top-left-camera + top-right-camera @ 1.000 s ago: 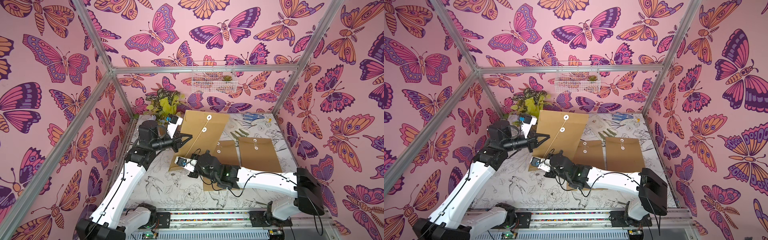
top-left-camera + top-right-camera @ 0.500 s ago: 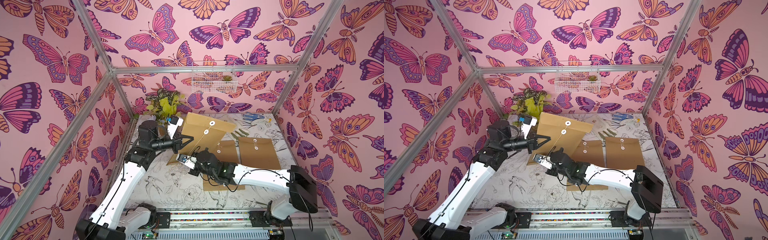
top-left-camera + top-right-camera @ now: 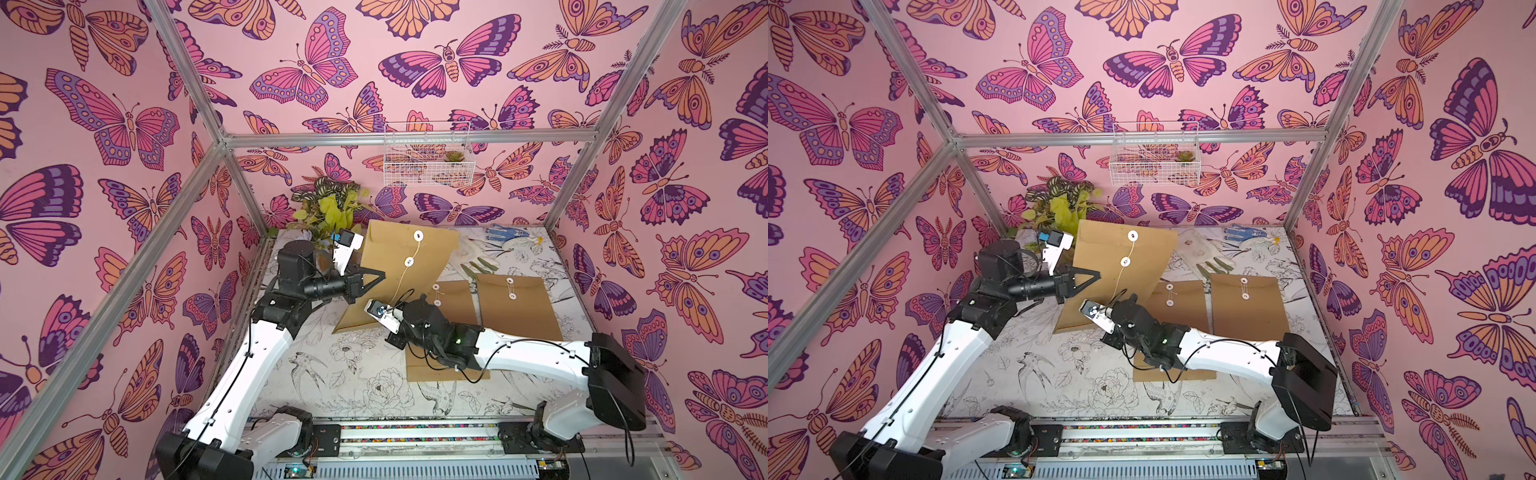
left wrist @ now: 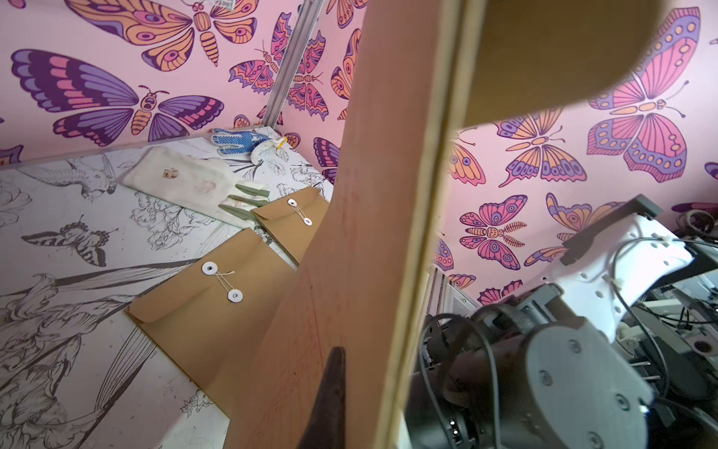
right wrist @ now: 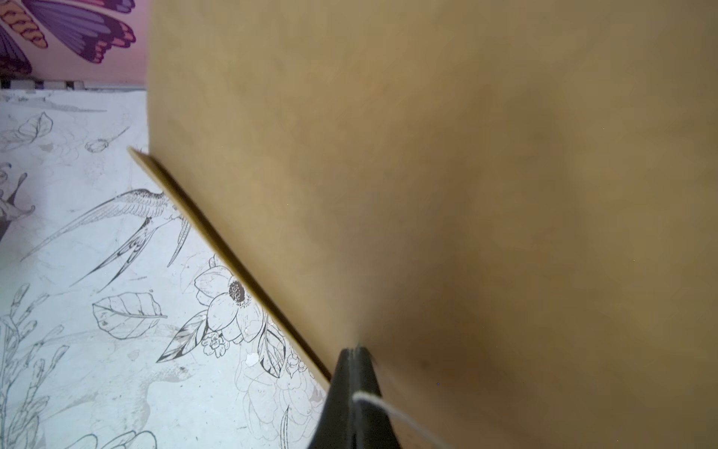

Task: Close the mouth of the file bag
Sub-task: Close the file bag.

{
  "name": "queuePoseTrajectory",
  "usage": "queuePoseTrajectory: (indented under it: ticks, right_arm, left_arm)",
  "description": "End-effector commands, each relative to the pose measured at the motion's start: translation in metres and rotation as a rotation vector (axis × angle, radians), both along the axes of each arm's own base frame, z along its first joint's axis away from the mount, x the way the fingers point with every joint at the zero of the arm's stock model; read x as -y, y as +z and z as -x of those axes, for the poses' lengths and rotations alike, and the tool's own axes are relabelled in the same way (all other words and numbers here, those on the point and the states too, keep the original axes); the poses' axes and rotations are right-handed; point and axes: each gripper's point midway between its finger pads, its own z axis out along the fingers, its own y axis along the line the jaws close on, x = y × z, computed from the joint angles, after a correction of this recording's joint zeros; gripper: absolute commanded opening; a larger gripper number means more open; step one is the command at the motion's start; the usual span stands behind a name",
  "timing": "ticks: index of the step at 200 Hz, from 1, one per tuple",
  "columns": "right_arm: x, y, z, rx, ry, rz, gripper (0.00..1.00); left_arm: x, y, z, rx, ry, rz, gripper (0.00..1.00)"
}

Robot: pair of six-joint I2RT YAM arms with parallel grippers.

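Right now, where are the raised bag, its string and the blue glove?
raised bag [image 3: 390,249], in a top view, on its front face
string [image 5: 369,397], right wrist view, on the white strand's near end
blue glove [image 3: 505,232], in a top view, mid-palm

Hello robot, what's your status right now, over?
Left pincer shut on file bag, tilted up. Right pincer shut on string, stretched from lower button. Spare envelope under right arm.

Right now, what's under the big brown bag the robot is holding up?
Under the tilted file bag only the flower-printed table shows, beside its lower edge. Whatever lies further beneath is covered by the bag itself.
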Motion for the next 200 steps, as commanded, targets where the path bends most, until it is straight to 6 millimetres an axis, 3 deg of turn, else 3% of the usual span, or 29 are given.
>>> queuePoseTrajectory:
  ticks: [1,37,87,89,94,145,200]
  right_arm:
    - [0.005,0.019,0.000,0.034,-0.055,-0.026,0.00]
    - [-0.011,0.024,0.017,0.064,0.008,-0.001,0.00]
    - [-0.038,0.018,0.043,0.052,0.157,0.046,0.00]
    - [-0.041,0.007,0.042,0.042,0.162,0.069,0.00]
    - [-0.044,0.003,0.044,0.036,0.170,0.078,0.00]
    - [-0.051,-0.004,0.056,0.000,0.248,0.069,0.00]
    - [-0.049,-0.024,0.048,-0.025,0.208,0.108,0.00]
  left_arm:
    - [0.000,-0.011,-0.009,-0.053,0.025,0.019,0.00]
    - [0.000,-0.024,-0.010,-0.072,0.029,0.007,0.00]
    - [0.004,-0.021,0.001,-0.071,-0.017,0.023,0.00]
    - [0.005,-0.022,0.002,-0.073,-0.020,0.023,0.00]
    - [0.005,-0.021,0.003,-0.073,-0.028,0.025,0.00]
    - [0.012,-0.023,0.020,-0.097,-0.103,0.047,0.00]
    - [0.014,-0.015,0.028,-0.092,-0.140,0.066,0.00]
